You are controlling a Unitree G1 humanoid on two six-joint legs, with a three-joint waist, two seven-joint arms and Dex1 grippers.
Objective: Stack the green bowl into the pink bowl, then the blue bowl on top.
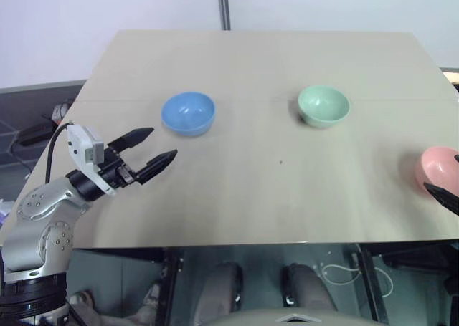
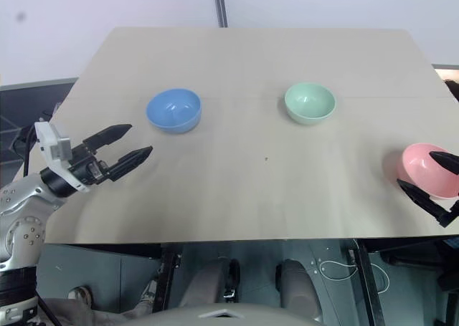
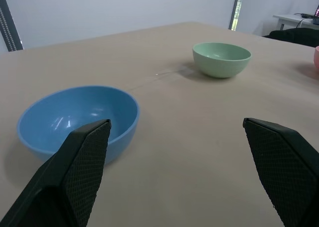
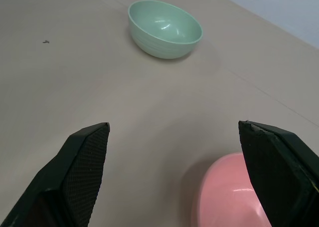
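Blue bowl (image 1: 188,113), green bowl (image 1: 323,105), pink bowl (image 2: 429,170): upright, empty, separate, spaced left to right on table.

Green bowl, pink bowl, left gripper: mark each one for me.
green bowl (image 2: 310,102), right eye view, on the inside of its basin.
pink bowl (image 2: 423,168), right eye view, on its inner wall near the table's right edge.
left gripper (image 1: 153,149), left eye view, midway between its open fingertips.
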